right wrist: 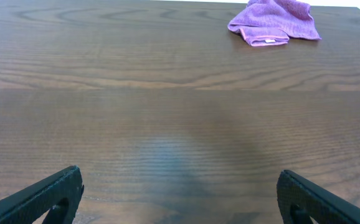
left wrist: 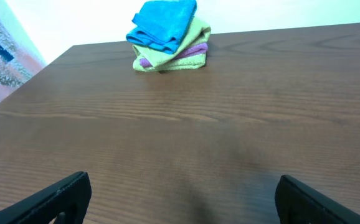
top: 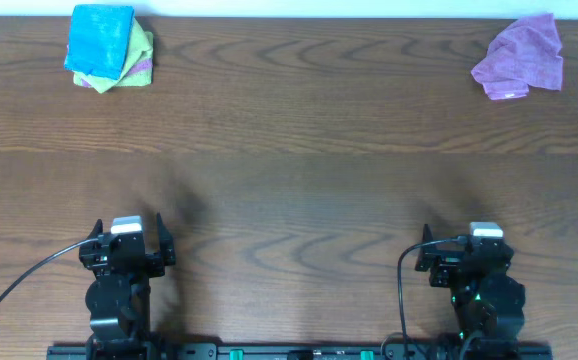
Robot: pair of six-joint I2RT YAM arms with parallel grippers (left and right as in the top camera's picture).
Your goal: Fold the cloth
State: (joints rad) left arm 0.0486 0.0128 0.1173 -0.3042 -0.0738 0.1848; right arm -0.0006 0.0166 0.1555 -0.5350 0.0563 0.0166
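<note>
A crumpled purple cloth (top: pixel 520 60) lies at the far right of the table; it also shows in the right wrist view (right wrist: pixel 272 22). A stack of folded cloths (top: pixel 109 48), blue on top of green and purple, sits at the far left and shows in the left wrist view (left wrist: pixel 169 34). My left gripper (top: pixel 129 240) is open and empty near the front edge, its fingers wide apart (left wrist: pixel 183 193). My right gripper (top: pixel 474 245) is open and empty near the front right (right wrist: pixel 180 193). Both are far from the cloths.
The brown wooden table (top: pixel 299 180) spans the view. Its left edge shows in the left wrist view (left wrist: pixel 18 87). Black cables (top: pixel 19 285) trail from each arm near the front edge.
</note>
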